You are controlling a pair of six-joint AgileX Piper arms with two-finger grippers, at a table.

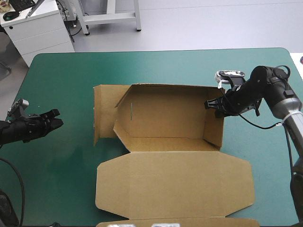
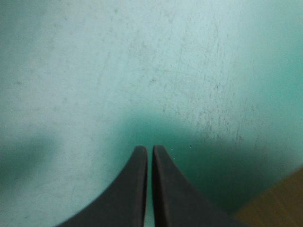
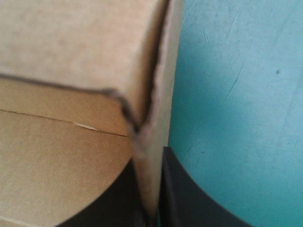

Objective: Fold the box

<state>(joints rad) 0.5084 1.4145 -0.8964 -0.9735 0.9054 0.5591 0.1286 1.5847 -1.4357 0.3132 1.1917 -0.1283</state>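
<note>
The brown box [image 1: 165, 127] sits mid-table as a partly raised tray, its far and right walls up, its lid [image 1: 175, 191] flat toward the near edge. My right gripper [image 1: 217, 105] is shut on the box's right wall near the far corner; in the right wrist view the wall [image 3: 154, 156] stands between the black fingers [image 3: 184, 198], one inside and one outside. My left gripper [image 1: 56, 118] is shut and holds nothing, low over the teal-green cover left of the box. In the left wrist view its fingers [image 2: 137, 189] meet, with a brown corner of the box [image 2: 279, 203] beside them.
The box's left flap [image 1: 103, 113] stands nearly upright, and the left wall [image 1: 124, 106] leans inward. More brown board [image 1: 175, 222] shows at the table's near edge. Bare teal-green cover [image 1: 61, 175] lies left of the lid and beyond the box.
</note>
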